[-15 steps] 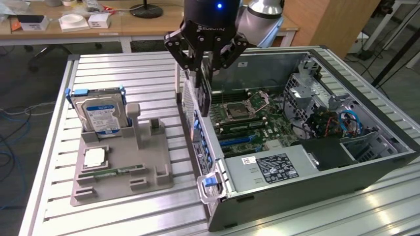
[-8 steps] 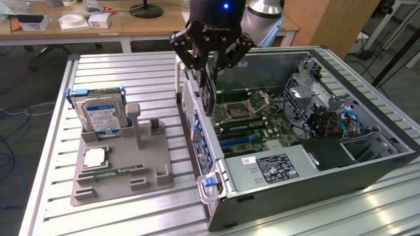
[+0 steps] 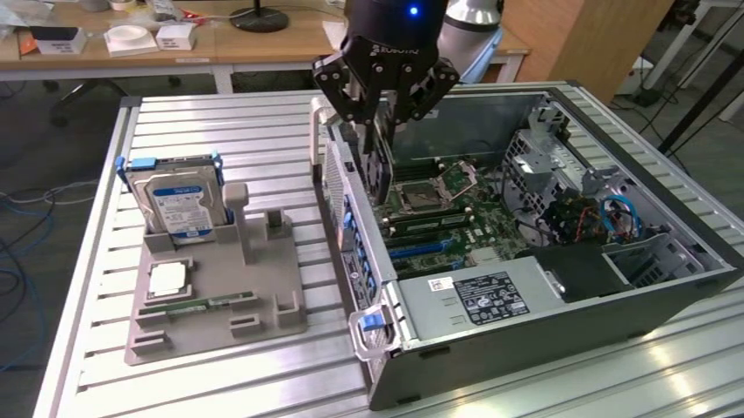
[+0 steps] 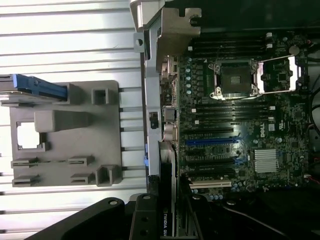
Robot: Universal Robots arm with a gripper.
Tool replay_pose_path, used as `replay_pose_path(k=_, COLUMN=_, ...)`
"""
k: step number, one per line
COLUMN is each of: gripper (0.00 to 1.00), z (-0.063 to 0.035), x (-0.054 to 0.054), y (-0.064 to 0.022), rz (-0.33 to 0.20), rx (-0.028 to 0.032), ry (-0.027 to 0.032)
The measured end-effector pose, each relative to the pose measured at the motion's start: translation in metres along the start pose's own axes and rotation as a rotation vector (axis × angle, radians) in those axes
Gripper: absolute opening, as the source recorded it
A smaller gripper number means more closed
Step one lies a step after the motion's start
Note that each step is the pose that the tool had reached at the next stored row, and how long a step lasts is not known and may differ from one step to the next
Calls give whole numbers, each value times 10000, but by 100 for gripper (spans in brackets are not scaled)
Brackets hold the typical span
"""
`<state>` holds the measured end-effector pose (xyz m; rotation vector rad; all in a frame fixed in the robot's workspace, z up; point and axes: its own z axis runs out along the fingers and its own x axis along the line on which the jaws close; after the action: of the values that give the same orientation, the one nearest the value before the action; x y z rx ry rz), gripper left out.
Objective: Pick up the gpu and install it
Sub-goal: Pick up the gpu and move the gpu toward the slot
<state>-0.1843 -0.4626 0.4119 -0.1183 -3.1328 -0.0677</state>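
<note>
exterior view: the gripper [image 3: 385,111] hangs at 12 o'clock of the picture, its black fingers [image 3: 348,97] closed narrow on the top edge of the gpu [image 3: 379,165]. the card hangs upright, thin edge toward the camera, and reaches down into the open computer case [image 3: 558,340]. the case lies on its side and takes up the picture from 1 to 5 o'clock. the card's lower end is just beside the cpu socket [image 3: 419,196], at the socket's 9 o'clock, close along the case's rear wall. whether it touches the motherboard [image 3: 465,222] i cannot tell. at 9 o'clock of the case, apart from it on the slatted table [image 3: 209,122], sits a grey fixture [image 3: 215,326]. a hard drive [image 3: 174,205] stands upright at the fixture's 12 o'clock end. a square processor chip [image 3: 169,279] lies flat near its middle, and a green memory stick [image 3: 215,302] lies at the chip's 4 o'clock.

wrist view: the gripper [image 4: 166,215] clamps the gpu [image 4: 167,170], seen edge-on as a dark strip with a printed label near the fingers. the card runs along the case's rear wall, beside the row of expansion slots [image 4: 212,141], one of them blue. the motherboard [image 4: 225,120] lies open past the card, with the cpu socket [image 4: 237,77] and a silver heatsink [image 4: 265,160] well apart on it. outside the case wall the grey fixture [image 4: 70,145] rests on the table [image 4: 65,45], with the hard drive [image 4: 35,85] and its blue rail at one end.
</note>
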Motion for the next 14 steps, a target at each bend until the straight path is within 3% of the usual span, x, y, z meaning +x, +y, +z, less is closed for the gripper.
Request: replay_pose_path(k=14, gripper=26, z=-1, x=-169, y=13, rz=0, rx=0, ry=0)
